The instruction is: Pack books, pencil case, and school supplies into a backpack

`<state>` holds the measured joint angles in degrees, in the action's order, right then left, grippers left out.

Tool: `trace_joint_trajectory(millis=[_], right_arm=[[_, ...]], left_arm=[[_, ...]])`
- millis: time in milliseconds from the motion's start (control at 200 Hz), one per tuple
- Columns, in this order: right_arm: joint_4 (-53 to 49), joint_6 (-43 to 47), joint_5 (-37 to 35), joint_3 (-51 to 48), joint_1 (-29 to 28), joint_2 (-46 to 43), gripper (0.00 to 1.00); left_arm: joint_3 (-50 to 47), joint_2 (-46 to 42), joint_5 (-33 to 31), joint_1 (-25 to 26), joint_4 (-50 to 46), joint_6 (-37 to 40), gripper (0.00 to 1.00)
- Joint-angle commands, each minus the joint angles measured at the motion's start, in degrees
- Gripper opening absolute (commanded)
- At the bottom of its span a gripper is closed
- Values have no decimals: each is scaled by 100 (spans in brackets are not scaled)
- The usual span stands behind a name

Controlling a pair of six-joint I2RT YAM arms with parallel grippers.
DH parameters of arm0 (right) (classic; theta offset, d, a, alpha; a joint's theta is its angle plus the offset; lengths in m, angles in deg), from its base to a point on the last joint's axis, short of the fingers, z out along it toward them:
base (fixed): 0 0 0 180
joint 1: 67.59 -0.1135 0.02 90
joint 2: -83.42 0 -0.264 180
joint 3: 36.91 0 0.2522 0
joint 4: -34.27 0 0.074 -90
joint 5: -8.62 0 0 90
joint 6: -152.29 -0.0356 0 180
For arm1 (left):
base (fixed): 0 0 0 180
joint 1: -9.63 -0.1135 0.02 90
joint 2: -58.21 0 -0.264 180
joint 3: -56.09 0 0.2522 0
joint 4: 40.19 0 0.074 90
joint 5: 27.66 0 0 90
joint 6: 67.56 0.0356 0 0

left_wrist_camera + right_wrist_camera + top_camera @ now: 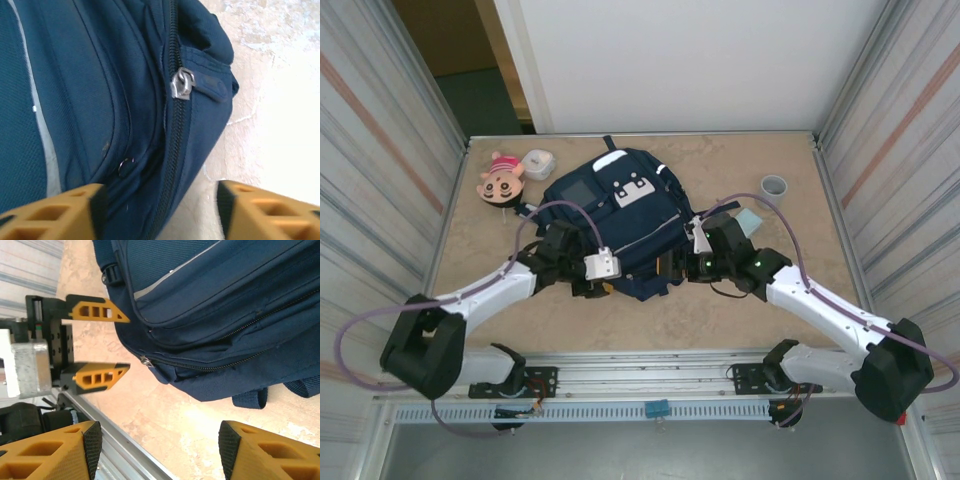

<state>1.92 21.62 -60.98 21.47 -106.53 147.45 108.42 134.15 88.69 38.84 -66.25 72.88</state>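
Packing is judged barely begun. Left gripper (126, 344) is held spread at the near corner of the backpack (610, 215), mid-table, whose zip (181, 85) is seen closed. Right gripper (158, 432) is spread beside it, and the pale blue pad (750, 220) lies unpacked to its right.

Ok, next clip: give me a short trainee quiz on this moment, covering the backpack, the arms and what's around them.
1. True or false: the backpack lies flat on the table, front face up.
2. The left pincer and the right pincer are: A) both open, B) both shut, C) one shut on a strap.
3. In the top view, on which side of the backpack does the grey cup stand?

Key: 1 true; 2 A; 3 the right side, near the far corner.
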Motion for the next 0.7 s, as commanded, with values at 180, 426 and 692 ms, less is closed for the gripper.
trace_joint_trajectory(millis=[180, 426, 692], right_arm=[[115, 394, -178, -223, 0, -376, 64], [254, 321, -245, -257, -387, -278, 63], [1027, 47, -572, -15, -793, 460, 61]], left_arm=[[273, 118, 885, 232, 512, -621, 10], [-48, -397, 1435, 265, 1163, -1667, 0], [-86, -442, 1772, 267, 1256, -1923, 0]])
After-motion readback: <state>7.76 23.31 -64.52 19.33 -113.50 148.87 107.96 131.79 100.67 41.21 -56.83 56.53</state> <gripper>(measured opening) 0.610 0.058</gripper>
